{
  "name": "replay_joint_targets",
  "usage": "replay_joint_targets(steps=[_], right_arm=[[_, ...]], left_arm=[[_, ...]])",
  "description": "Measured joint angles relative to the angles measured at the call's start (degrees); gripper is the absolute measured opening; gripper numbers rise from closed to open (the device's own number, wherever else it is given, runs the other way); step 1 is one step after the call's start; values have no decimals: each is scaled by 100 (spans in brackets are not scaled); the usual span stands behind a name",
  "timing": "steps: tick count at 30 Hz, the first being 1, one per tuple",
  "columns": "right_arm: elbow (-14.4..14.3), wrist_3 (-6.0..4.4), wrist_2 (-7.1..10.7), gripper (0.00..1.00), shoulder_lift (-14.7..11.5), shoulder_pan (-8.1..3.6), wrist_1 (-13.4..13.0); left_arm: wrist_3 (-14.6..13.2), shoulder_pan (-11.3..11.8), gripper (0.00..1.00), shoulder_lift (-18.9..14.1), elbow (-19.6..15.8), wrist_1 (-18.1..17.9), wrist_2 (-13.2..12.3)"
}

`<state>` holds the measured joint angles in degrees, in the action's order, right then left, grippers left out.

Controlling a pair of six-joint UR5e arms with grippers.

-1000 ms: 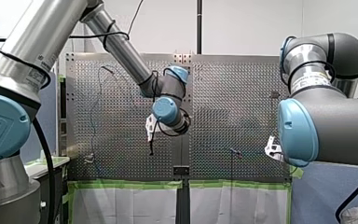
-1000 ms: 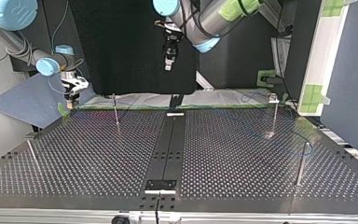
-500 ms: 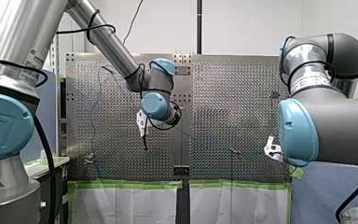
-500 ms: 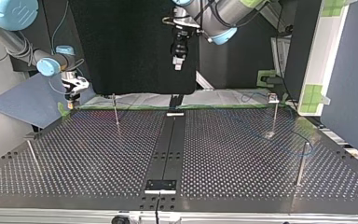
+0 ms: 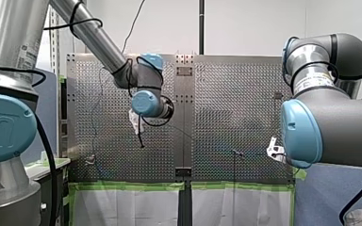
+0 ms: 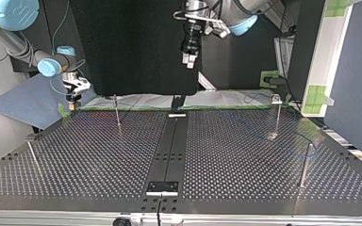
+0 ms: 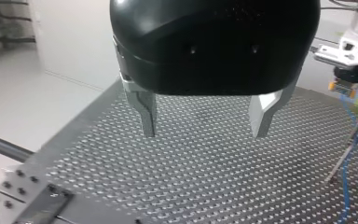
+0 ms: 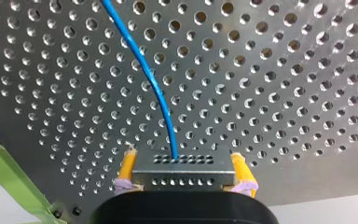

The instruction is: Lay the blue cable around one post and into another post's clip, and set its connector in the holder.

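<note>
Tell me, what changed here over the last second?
My left gripper swung toward the front view's left and rose a little; it is open and holds nothing. Nothing was taken hold of or let go. My right gripper stayed put, shut on the connector, and the blue cable and posts are unmoved.

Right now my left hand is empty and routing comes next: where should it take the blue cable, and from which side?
Probably the loose run of cable on the table, past the connector that the right hand clamps. It is thin and seems to lie flat, so come from above, left hand open astride it.
</note>
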<state>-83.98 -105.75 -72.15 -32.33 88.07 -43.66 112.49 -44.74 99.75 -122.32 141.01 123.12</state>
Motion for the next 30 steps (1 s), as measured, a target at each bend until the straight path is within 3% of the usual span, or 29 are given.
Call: replay_joint_targets(steps=[12,30], right_arm=[[0,0,26,0,1,4,-13],[16,0,27,0,2,9,-12]], left_arm=[[-28,124,98,-578,-594,-594,-48],[-77,282,98,-739,-1449,-1448,-196]])
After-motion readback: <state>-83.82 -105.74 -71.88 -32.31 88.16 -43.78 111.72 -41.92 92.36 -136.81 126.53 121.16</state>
